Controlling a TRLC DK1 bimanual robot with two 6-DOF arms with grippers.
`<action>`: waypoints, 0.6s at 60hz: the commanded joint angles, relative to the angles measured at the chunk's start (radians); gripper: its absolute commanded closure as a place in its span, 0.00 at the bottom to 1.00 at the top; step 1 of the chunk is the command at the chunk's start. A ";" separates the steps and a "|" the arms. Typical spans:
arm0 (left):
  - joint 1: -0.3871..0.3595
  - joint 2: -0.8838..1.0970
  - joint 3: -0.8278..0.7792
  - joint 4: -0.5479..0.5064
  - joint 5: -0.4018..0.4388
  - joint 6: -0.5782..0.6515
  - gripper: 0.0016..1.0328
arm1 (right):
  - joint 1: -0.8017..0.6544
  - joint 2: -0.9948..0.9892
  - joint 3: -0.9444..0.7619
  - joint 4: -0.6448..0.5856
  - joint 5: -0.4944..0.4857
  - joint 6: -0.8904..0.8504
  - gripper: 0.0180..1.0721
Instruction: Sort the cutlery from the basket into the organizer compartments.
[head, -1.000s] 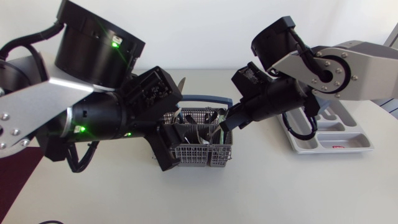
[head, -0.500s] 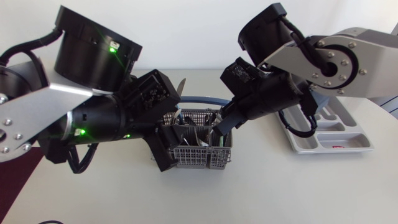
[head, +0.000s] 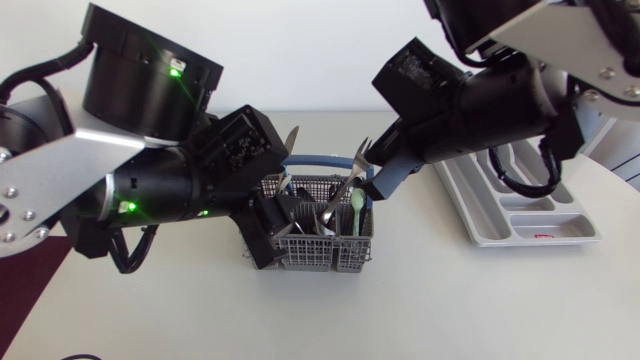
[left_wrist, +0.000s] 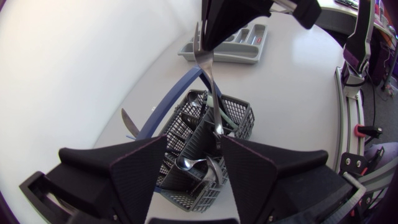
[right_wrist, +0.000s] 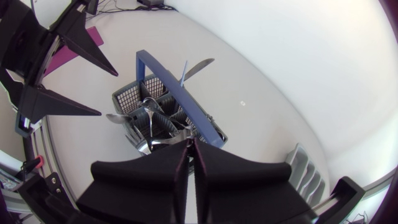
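At the table's (head: 450, 300) middle, the left gripper (left_wrist: 194, 144) is sitting wide open and gripping nothing, with the basket (head: 330, 245) just ahead of its fingers. The right gripper (head: 378, 183) has risen out of the basket within 1 second and is pinching 1 fork (left_wrist: 208, 81) near its tines, the handle hanging down into the basket. Extraction looks nearly done, and the organizer (head: 575, 225) is waiting by the right edge.

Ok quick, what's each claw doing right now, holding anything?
Left gripper: open, holding nothing, fingers spread over the basket.
Right gripper: shut on a silver fork.
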 joint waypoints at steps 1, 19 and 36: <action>0.008 -0.006 0.003 0.012 0.013 0.021 0.42 | 0.007 -0.056 0.016 0.000 0.029 -0.045 0.93; 0.005 0.033 0.090 0.008 0.097 0.014 0.42 | 0.013 -0.213 -0.046 0.030 0.038 -0.179 0.93; 0.019 0.108 0.161 0.001 0.286 0.011 0.36 | 0.041 -0.357 -0.147 0.031 -0.038 -0.234 0.93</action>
